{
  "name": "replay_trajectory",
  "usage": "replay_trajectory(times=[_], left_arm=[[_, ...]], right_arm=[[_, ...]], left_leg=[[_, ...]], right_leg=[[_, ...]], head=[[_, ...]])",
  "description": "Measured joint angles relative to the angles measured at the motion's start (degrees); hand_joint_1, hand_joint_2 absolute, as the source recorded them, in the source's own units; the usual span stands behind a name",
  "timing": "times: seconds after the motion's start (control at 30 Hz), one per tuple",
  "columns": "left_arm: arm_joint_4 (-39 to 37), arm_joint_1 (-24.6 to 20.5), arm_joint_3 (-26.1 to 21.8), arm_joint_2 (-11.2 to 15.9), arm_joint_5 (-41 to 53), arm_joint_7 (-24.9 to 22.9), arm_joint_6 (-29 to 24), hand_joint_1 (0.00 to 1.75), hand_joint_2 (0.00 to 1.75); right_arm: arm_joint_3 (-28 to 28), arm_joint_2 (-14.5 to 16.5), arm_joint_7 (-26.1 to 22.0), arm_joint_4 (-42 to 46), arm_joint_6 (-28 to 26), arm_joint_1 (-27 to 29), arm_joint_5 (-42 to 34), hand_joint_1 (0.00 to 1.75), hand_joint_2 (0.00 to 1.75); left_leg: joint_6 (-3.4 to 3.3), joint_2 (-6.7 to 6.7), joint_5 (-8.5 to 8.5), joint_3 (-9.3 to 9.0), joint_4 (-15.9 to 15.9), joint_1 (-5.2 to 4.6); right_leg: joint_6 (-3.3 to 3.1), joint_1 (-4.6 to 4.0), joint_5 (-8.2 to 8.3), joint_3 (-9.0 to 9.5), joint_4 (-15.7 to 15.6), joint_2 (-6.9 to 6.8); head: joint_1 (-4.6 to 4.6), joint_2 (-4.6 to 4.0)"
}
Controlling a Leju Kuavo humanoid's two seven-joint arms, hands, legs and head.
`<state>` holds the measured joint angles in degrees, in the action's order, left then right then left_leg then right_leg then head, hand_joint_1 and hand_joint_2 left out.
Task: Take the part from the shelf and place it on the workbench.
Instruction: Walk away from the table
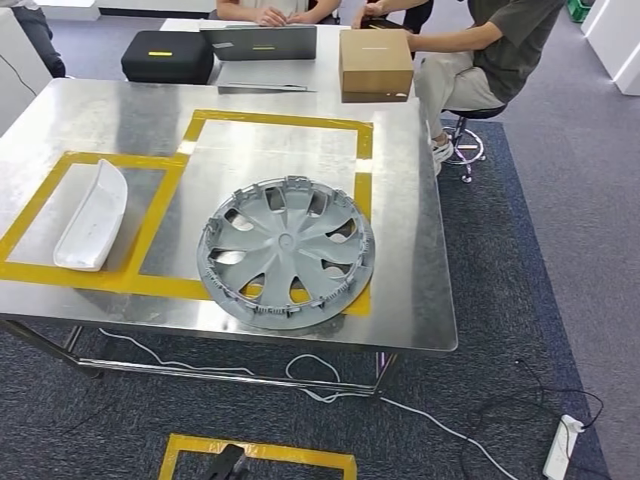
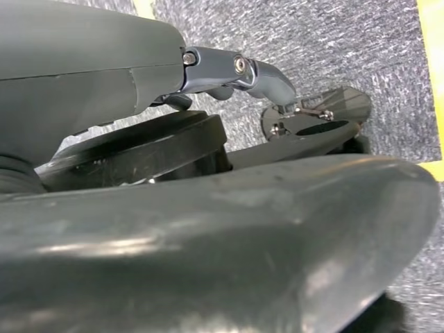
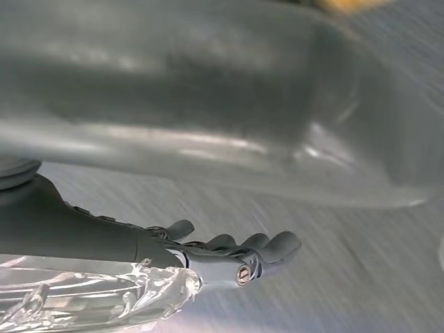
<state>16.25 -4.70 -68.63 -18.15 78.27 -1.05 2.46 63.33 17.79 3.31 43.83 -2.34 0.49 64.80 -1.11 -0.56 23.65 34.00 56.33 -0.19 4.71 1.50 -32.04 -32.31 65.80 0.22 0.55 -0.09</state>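
Hands first: the left hand (image 2: 230, 73), seen in its wrist view, hangs over grey carpet with its fingers (image 2: 261, 75) stretched out straight and nothing in them, so it is open and empty. Right hand (image 3: 230, 257) looks much the same in its own wrist view, fingers (image 3: 272, 246) extended side by side over blurred carpet, gripping nothing, touching nothing. Out to the head view now: the hubcap (image 1: 286, 251), grey and spoked, lies flat on the metal workbench (image 1: 407, 230), near its front edge, overlapping the yellow tape (image 1: 279, 122) that frames a rectangle there. Left of it, inside a second taped frame, sits a white tray (image 1: 91, 216), well apart from the hubcap. At the far end of the bench there is a black case (image 1: 167, 56), a laptop (image 1: 260, 42) and a cardboard box (image 1: 375, 64). A person (image 1: 490, 50) sits on a stool beside that box. White cable (image 1: 317, 385) trails across the carpet under the bench toward a power strip (image 1: 561, 446).
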Motion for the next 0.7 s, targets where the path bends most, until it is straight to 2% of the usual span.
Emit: replay_trajectory(times=[0.03,0.07,0.1,0.13,0.2,0.23,0.27,0.3,0.37,0.4,0.43,0.47,0.5,0.57,0.6,0.63,0.7], left_arm=[[0.0,0.0,0.0,0.1,-0.4,0.1,0.1,0.00,0.00],[0.0,0.0,-0.1,0.3,-0.6,0.1,0.3,0.00,0.00],[0.0,-0.1,-0.1,0.6,-0.5,0.1,0.5,0.00,0.00],[0.0,-0.1,-0.1,0.8,-0.4,0.1,0.8,0.00,0.00],[0.0,-0.1,0.0,1.1,-0.3,0.1,1.0,0.00,0.00],[0.0,-0.1,0.0,1.2,-0.4,0.1,0.9,0.00,0.00],[0.0,-0.1,0.0,1.3,-0.4,0.1,0.8,0.00,0.00],[0.0,-0.1,0.0,1.3,-0.3,0.1,0.7,0.00,0.00],[0.0,-0.2,0.1,1.4,0.2,0.0,0.7,0.00,0.00],[0.0,-0.2,0.2,1.4,0.5,0.0,0.8,0.00,0.00],[0.0,-0.2,0.2,1.5,0.7,-0.1,0.9,0.00,0.00],[0.0,-0.2,0.2,1.5,0.9,-0.1,0.9,0.00,0.00],[0.0,-0.2,0.2,1.6,1.0,-0.2,1.0,0.00,0.00],[0.0,-0.3,0.4,1.6,1.2,-0.3,1.0,0.00,0.00],[0.0,-0.3,0.4,1.6,1.4,-0.3,1.0,0.00,0.00],[0.0,-0.4,0.5,1.5,1.5,-0.4,1.0,0.00,0.00],[0.0,-0.3,0.6,1.5,1.6,-0.7,1.0,0.00,0.00]], right_arm=[[0.3,0.0,3.6,-1.5,3.2,-0.4,1.0,0.00,1.31],[0.6,-0.1,6.9,-3.3,6.2,-0.8,2.3,0.00,1.75],[0.7,-0.2,9.3,-5.1,8.2,-1.0,4.0,0.00,1.75],[0.6,-0.2,10.8,-6.7,8.9,-1.2,5.3,0.00,1.75],[0.7,-0.3,11.1,-9.1,8.0,-1.4,5.9,0.00,1.75],[0.9,-0.3,10.4,-10.0,7.5,-1.5,5.7,0.00,1.75],[1.0,-0.3,9.5,-10.8,7.2,-1.7,5.6,0.00,1.75],[1.1,-0.3,8.3,-11.5,7.2,-2.0,5.9,0.00,1.75],[1.1,-0.3,5.7,-12.5,7.4,-2.2,6.5,0.00,1.75],[1.1,-0.3,4.5,-12.9,7.4,-2.3,6.2,0.00,1.75],[1.2,-0.3,3.6,-13.2,7.2,-2.3,5.5,0.00,1.75],[1.5,-0.3,3.1,-13.4,7.0,-2.4,4.5,0.00,1.75],[1.9,-0.3,2.8,-13.5,6.8,-2.6,3.6,0.00,1.75],[2.7,-0.3,3.0,-13.6,6.7,-2.9,2.6,0.00,1.75],[3.0,-0.4,3.4,-13.6,6.7,-3.0,2.5,0.00,1.75],[3.4,-0.5,3.7,-13.6,6.7,-3.1,2.3,0.00,1.75],[4.1,-0.6,4.2,-13.5,6.6,-3.2,2.1,0.00,1.75]], left_leg=[[0.35,-0.01,-0.16,0.04,0.0,0.02],[0.73,-0.03,-0.34,0.08,0.1,0.00],[1.15,-0.07,-0.55,0.17,0.2,-0.05],[1.56,-0.10,-0.83,0.27,0.1,-0.06],[2.35,-0.14,-1.18,0.54,0.2,0.07],[2.71,-0.13,-0.50,0.86,0.6,0.16],[3.01,-0.11,1.18,1.50,2.0,0.22],[3.25,-0.09,3.72,2.50,4.6,0.27],[3.55,-0.08,9.05,4.84,12.1,0.28],[3.62,-0.08,10.32,5.39,14.9,0.28],[3.64,-0.08,10.34,5.02,16.0,0.30],[3.64,-0.07,9.34,3.59,15.0,0.34],[3.63,-0.07,7.84,1.16,12.0,0.41],[3.54,-0.16,5.99,-4.64,4.0,0.61],[3.35,-0.25,5.80,-6.50,1.0,0.68],[3.05,-0.33,5.93,-7.37,-0.5,0.66],[2.10,-0.30,5.64,-6.96,-0.8,0.55]], right_leg=[[-0.13,-0.07,1.51,2.15,-3.9,0.05],[-0.38,-0.15,2.52,3.51,-6.6,0.17],[-0.71,-0.22,2.86,4.02,-7.9,0.33],[-1.17,-0.36,2.93,3.80,-7.9,0.52],[-2.24,-0.38,3.30,2.86,-7.9,0.58],[-2.84,-0.39,3.69,2.55,-8.0,0.51],[-3.39,-0.36,4.19,2.13,-8.1,0.44],[-3.80,-0.35,4.75,1.62,-8.1,0.37],[-4.09,-0.45,5.86,0.29,-8.1,0.27],[-4.08,-0.49,6.39,-0.44,-8.1,0.21],[-3.99,-0.51,6.88,-1.12,-8.1,0.16],[-3.84,-0.49,7.34,-1.73,-8.0,0.16],[-3.61,-0.44,7.77,-2.26,-8.0,0.18],[-2.94,-0.56,8.53,-3.08,-7.8,0.28],[-2.55,-0.69,8.94,-3.34,-7.7,0.31],[-2.18,-0.80,9.35,-3.50,-7.7,0.33],[-1.51,-0.72,10.09,-3.61,-7.8,0.34]], head=[[0.00,0.00],[-0.09,0.00],[-0.17,0.00],[-0.32,0.00],[-0.54,0.00],[-0.66,0.00],[-0.76,0.00],[-0.90,0.00],[-1.16,0.00],[-1.20,0.00],[-1.22,0.00],[-1.21,0.00],[-1.22,0.00],[-1.42,0.00],[-1.52,0.00],[-1.64,0.00],[-1.68,0.00]])
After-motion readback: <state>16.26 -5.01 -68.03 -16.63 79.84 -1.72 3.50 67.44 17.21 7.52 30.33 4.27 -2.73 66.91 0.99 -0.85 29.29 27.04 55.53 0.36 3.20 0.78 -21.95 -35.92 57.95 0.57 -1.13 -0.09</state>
